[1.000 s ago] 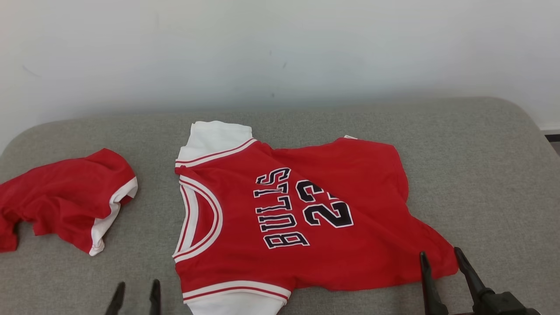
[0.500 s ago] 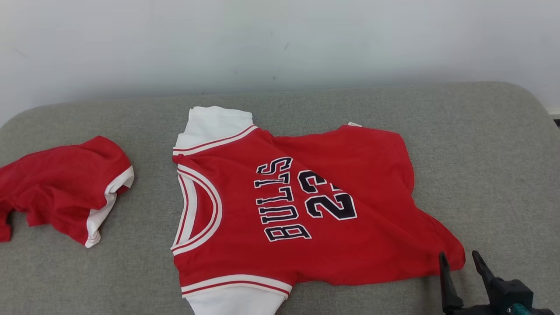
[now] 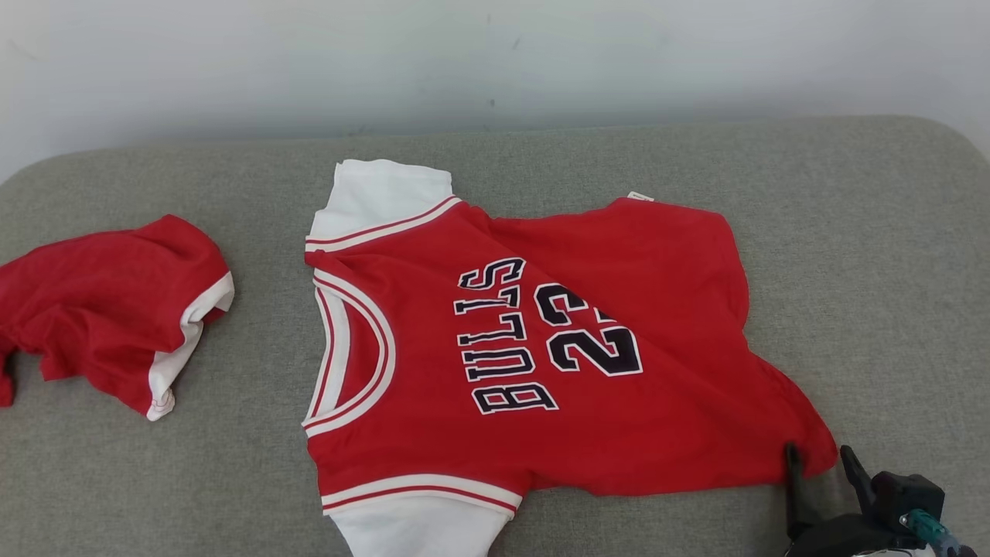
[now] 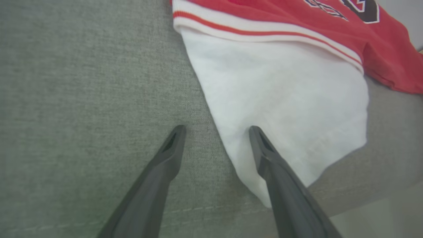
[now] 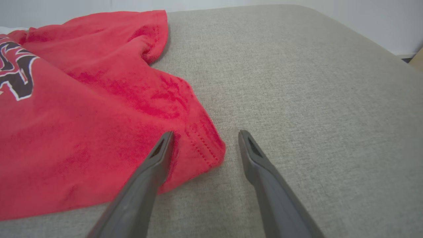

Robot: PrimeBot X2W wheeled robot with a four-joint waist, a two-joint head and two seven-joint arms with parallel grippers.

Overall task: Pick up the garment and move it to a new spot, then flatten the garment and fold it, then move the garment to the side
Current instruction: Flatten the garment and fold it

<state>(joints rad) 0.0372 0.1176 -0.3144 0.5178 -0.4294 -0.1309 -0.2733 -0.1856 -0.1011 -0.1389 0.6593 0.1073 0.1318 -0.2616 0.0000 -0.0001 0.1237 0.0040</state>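
Garment (image 3: 541, 348): red jersey spread mid-frame on the grey cushion (image 3: 851, 271).
Right claw (image 3: 818, 450): open, straddling the hem corner (image 5: 205, 148), lower right.
Left claw (image 4: 216, 130): open, at the white sleeve (image 4: 281, 99) edge.

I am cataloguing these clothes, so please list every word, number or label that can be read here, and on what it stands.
"BULLS": across the red jersey.
"2", then a digit cut by a crease, perhaps 3: beside that word.
White tag at the jersey's far edge: too small to read.
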